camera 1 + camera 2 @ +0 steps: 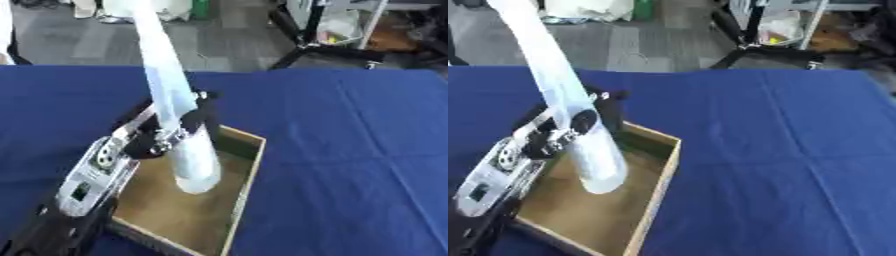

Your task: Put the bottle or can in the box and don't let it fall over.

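Left eye view: left robot hand (179, 131) curled round a long, pale, translucent bottle (192, 165) — gripped near its middle, fingers dark against the white. Tilted steeply, upper end far beyond the hand toward the floor, lower end hanging over the inside of the open wooden box (247, 185), whether touching the bottom or not unclear. Box resting on the blue surface (350, 150) — near its left side.

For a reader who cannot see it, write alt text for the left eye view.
The robot's left hand holds a tall white bottle, tilted, its lower end over the open wooden box on a blue table.
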Controlling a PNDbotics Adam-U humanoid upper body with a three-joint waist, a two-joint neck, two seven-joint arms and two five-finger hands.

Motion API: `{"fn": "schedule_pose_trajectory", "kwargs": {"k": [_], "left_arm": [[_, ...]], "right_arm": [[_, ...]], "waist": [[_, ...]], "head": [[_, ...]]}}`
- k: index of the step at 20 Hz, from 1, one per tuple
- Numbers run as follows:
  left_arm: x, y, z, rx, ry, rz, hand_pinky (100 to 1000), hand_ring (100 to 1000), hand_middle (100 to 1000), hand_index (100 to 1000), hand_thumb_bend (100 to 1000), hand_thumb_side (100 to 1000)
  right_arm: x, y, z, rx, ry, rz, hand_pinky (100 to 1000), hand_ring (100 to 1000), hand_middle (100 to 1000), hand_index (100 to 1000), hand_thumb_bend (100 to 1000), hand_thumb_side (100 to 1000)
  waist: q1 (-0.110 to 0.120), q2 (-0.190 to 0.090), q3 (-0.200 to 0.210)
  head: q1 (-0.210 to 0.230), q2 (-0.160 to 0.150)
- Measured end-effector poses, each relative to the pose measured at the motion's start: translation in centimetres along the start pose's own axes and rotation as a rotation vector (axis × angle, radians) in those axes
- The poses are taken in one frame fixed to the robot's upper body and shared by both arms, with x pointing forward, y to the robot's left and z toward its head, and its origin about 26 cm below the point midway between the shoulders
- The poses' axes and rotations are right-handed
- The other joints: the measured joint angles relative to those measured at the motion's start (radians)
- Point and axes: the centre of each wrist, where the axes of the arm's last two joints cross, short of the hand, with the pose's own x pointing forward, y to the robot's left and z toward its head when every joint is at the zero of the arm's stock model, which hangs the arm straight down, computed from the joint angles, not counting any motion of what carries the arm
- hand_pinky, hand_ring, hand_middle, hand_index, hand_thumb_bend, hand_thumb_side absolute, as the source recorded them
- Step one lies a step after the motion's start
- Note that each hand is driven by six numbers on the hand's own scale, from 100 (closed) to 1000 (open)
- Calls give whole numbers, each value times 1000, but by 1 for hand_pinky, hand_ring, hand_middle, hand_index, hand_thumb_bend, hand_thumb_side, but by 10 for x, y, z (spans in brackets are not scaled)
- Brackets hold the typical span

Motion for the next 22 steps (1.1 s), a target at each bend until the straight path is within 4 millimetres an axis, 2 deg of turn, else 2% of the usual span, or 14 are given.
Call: {"fn": "schedule_pose_trajectory", "kwargs": {"k": [1, 2, 3, 4, 5, 8, 11, 12, 16, 18, 22], "left_arm": [[0, 0, 0, -17, -7, -13, 1000, 833, 808, 742, 100, 613], [0, 0, 0, -35, -13, -27, 1000, 916, 888, 818, 100, 672], [0, -1, 0, -57, -18, -40, 1000, 916, 888, 818, 100, 672], [0, -1, 0, -80, -22, -52, 1000, 968, 938, 883, 100, 597], [-1, -1, 1, -104, -23, -64, 1000, 984, 951, 910, 100, 587], [-1, -1, 3, -161, -20, -98, 1000, 1000, 971, 942, 100, 663], [0, 3, 6, -178, 5, -120, 1000, 1000, 969, 948, 145, 687], [0, 5, 7, -179, 13, -127, 1000, 1000, 976, 959, 211, 728], [3, 10, 10, -190, 37, -156, 1000, 1000, 978, 962, 272, 790], [5, 11, 11, -197, 52, -177, 1000, 1000, 972, 958, 276, 814], [13, 19, 13, -206, 75, -243, 1000, 1000, 967, 952, 225, 791]], "right_arm": [[0, 0, 0, 0, 0, 0, 975, 1000, 1000, 1000, 100, 523], [0, 0, 0, 0, 0, 0, 974, 1000, 1000, 1000, 100, 523], [0, 0, 0, 0, 0, 0, 974, 1000, 1000, 1000, 100, 523], [0, 0, 0, 0, 0, 0, 974, 1000, 1000, 1000, 100, 523], [0, 0, 0, 0, 0, 0, 974, 1000, 1000, 1000, 100, 523], [0, 0, 0, -2, -1, 0, 974, 1000, 1000, 1000, 100, 523], [0, 0, 0, -4, -2, 0, 974, 1000, 1000, 1000, 100, 523], [0, 0, 0, -5, -3, 0, 974, 1000, 1000, 1000, 100, 523], [0, -1, 1, -6, -2, 0, 973, 1000, 1000, 1000, 100, 523], [0, -1, 1, -8, 0, 0, 973, 1000, 1000, 1000, 100, 523], [0, -2, 2, -14, 0, 0, 973, 1000, 1000, 1000, 100, 523]], "waist": [[0, 0, 0], [0, 0, 0], [0, 0, 0], [0, 0, 0], [0, 0, 0], [0, 0, 1], [0, 0, 2], [0, 0, 2], [1, 0, 3], [1, -1, 3], [5, -8, 3]], "head": [[0, 0], [-1, 0], [-1, 0], [-2, 0], [-3, 0], [-6, 0], [-7, 0], [-8, 0], [-9, 0], [-9, 0], [-13, 0]]}}
